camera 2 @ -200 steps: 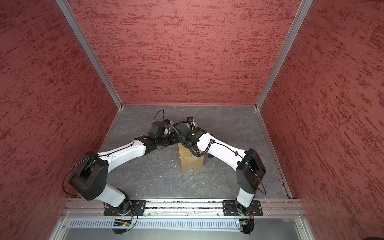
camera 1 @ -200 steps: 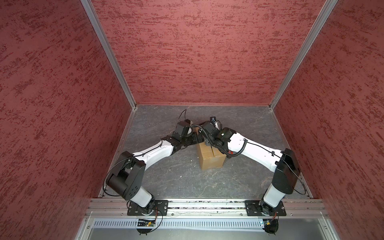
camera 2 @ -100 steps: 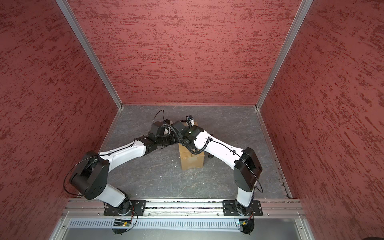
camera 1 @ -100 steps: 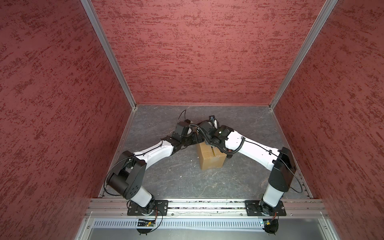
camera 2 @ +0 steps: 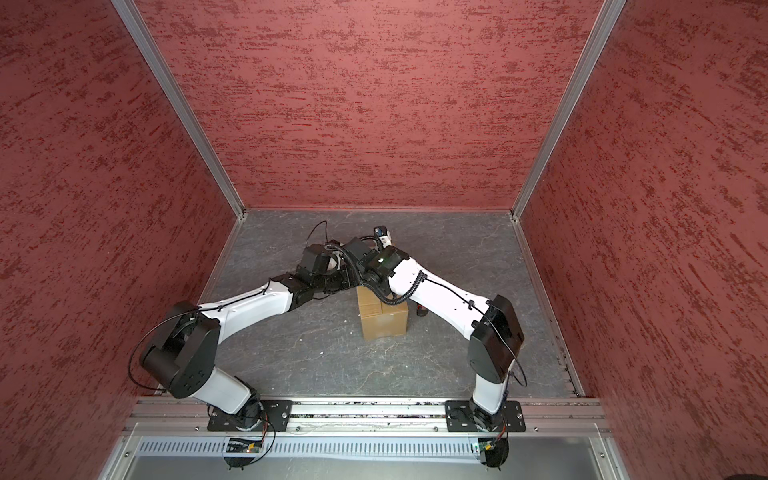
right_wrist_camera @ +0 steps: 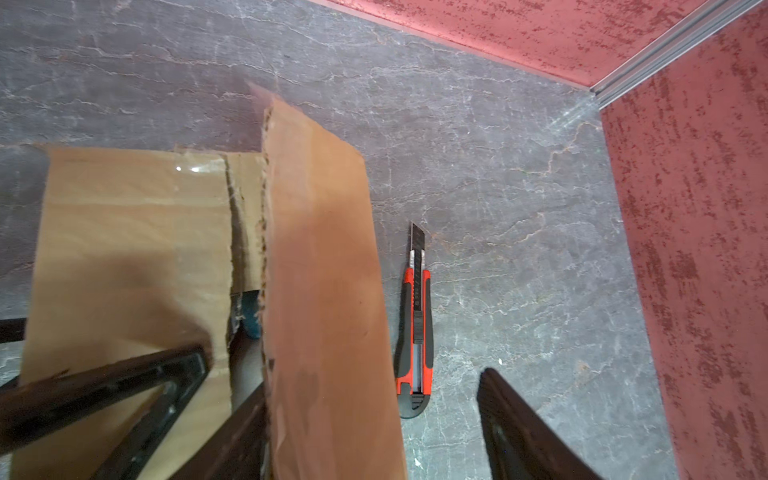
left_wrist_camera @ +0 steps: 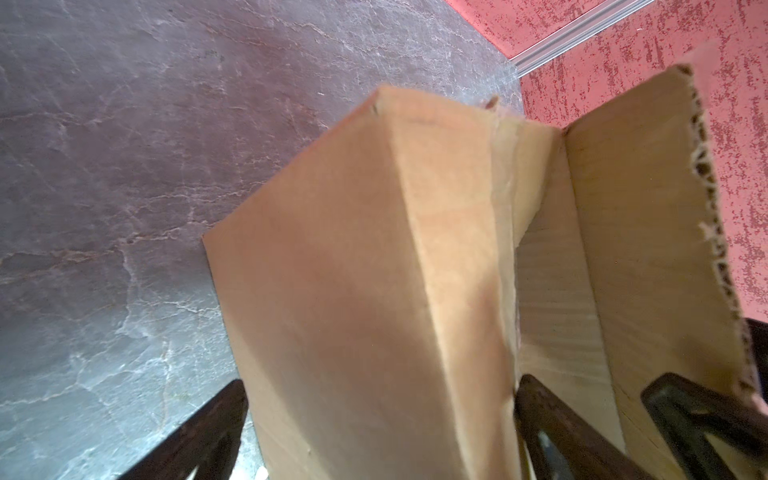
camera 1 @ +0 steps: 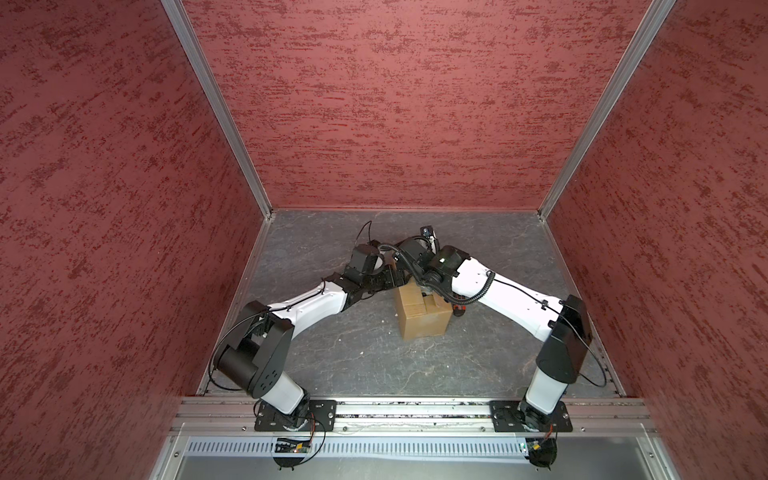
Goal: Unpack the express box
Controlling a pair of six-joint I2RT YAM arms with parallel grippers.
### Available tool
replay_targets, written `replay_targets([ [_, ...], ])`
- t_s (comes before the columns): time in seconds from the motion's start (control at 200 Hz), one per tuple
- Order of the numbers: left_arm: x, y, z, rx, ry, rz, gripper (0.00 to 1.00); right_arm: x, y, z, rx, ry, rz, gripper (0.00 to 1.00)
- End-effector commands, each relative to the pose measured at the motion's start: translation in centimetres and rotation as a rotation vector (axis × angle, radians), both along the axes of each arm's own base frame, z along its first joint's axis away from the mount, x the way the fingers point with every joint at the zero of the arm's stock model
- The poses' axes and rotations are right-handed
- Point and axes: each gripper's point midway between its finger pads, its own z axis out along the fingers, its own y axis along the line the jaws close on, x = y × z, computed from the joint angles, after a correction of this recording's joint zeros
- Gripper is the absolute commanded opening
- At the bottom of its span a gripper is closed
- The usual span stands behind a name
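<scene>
Grey stone-look floor [camera 1: 374, 365] between red walls [camera 1: 395, 104]; left and right jaws gape astride the express box [camera 1: 424, 324] flaps.

Brown express box [camera 1: 424, 324]; red-and-black knife [right_wrist_camera: 415, 328]; grey veined floor [camera 1: 353, 365]; teal patch [right_wrist_camera: 250, 320], perhaps.

My two arms are smooth white shells [camera 1: 309, 305] joined by bulky black housings [camera 1: 257, 361], trailed by thin black cables [camera 1: 518, 291] and a ribbed black hose [camera 1: 473, 297], seated on black screwed base plates [camera 1: 324, 415], and my left gripper [left_wrist_camera: 380, 380] ends in dark triangular fingers [left_wrist_camera: 552, 419].
</scene>
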Motion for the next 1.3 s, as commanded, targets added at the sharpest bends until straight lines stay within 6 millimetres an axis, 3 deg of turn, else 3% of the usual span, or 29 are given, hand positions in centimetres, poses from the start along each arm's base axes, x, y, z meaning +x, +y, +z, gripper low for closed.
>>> replay_targets([
  [0.0, -1.5, 2.0, -4.4, 0.107, 0.117, 0.023, 1.0, 0.1, -1.5, 1.8, -0.016, -0.044, -0.035, 0.74],
  [0.406, -1.2, 2.0, -3.7, 0.113, 0.107, 0.022, 1.0, 0.1, -5.8, 2.7, 0.102, -0.097, -0.11, 0.75],
  [0.616, -1.1, 1.9, -3.3, 0.123, 0.103, 0.017, 1.0, -0.1, -7.8, 1.1, 0.218, -0.099, -0.134, 0.74],
  [0.907, -0.4, 1.7, -1.4, 0.125, 0.072, 0.01, 1.0, -0.4, -6.0, -2.0, 0.364, -0.071, -0.048, 0.75],
  [1.293, 0.5, 1.6, 3.5, 0.159, -0.002, -0.012, 0.99, -0.5, -4.8, -5.2, 0.428, -0.035, -0.044, 0.74],
])
